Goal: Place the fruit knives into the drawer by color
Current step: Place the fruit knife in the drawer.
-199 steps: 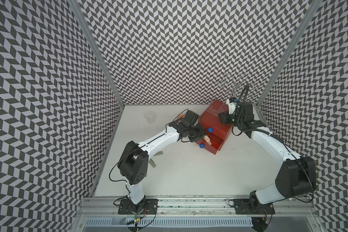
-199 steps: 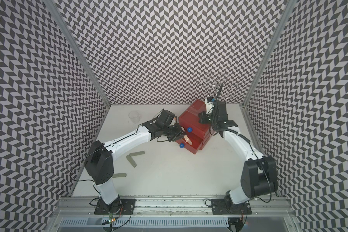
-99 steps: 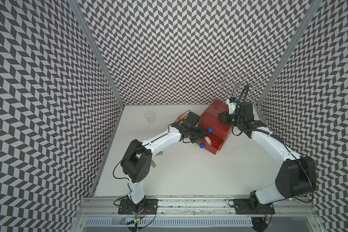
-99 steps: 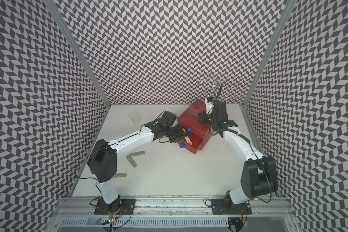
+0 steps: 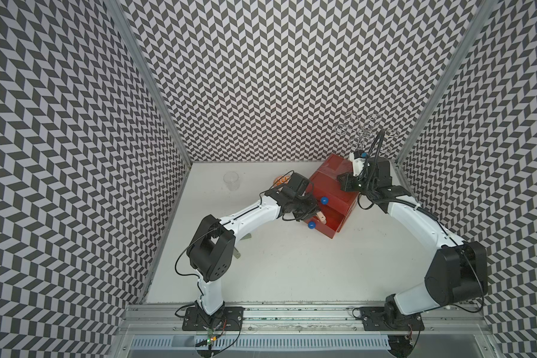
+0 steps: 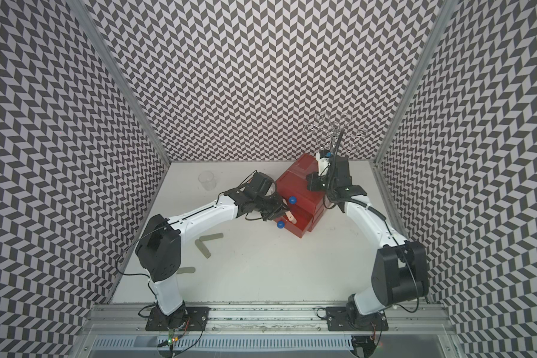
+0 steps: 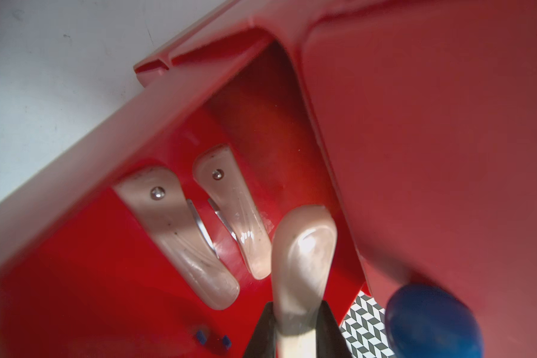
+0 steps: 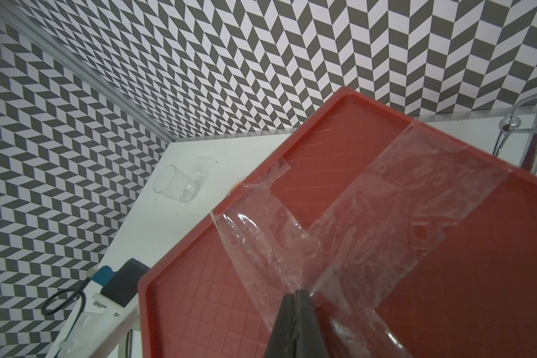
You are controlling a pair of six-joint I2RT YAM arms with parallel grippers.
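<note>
left elbow point(image 5: 211, 248) shifted; hand point(image 7: 295, 313) narrowly pinches peach knife point(image 7: 303, 254), seemingly over drawer point(image 7: 75, 263).

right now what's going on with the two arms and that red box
The left gripper holds a peach fruit knife over the pulled-out drawer of the red chest, where two peach knives already lie. The right gripper is shut with its tip at the chest's taped top, seemingly steadying it. Three grey-green knives lie on the table beside the left arm.
</note>
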